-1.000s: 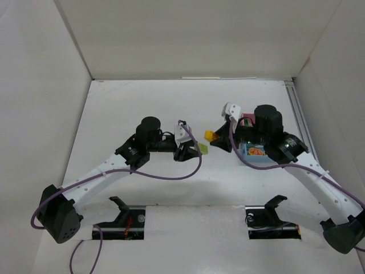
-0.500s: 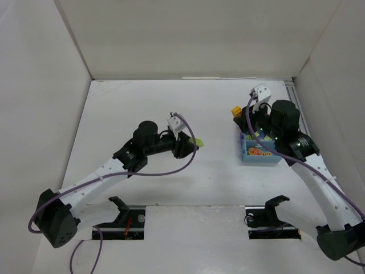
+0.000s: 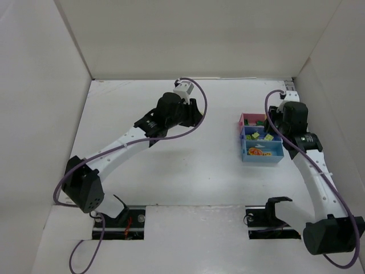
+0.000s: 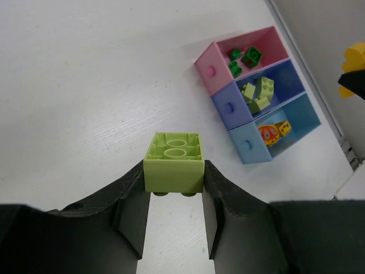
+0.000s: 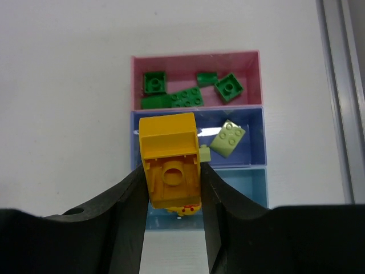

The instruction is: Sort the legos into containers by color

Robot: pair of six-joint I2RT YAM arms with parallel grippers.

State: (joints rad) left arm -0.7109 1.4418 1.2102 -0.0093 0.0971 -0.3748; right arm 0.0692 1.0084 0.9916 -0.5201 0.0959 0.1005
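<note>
Right tool (image 5: 171, 182) clamped on yellow brick (image 5: 169, 151), approx over dark-blue tray (image 5: 251, 149): early release = wrong bin vs light-blue tray (image 5: 245, 188). Left tool (image 4: 174, 178) clamped on lime brick (image 4: 174, 162); arms may clash nr trays.

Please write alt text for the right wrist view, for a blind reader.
The right gripper holds a yellow brick between its black fingers, above three joined trays. The pink tray holds dark green bricks, the dark blue tray pale green bricks; the light blue tray is mostly hidden.
</note>
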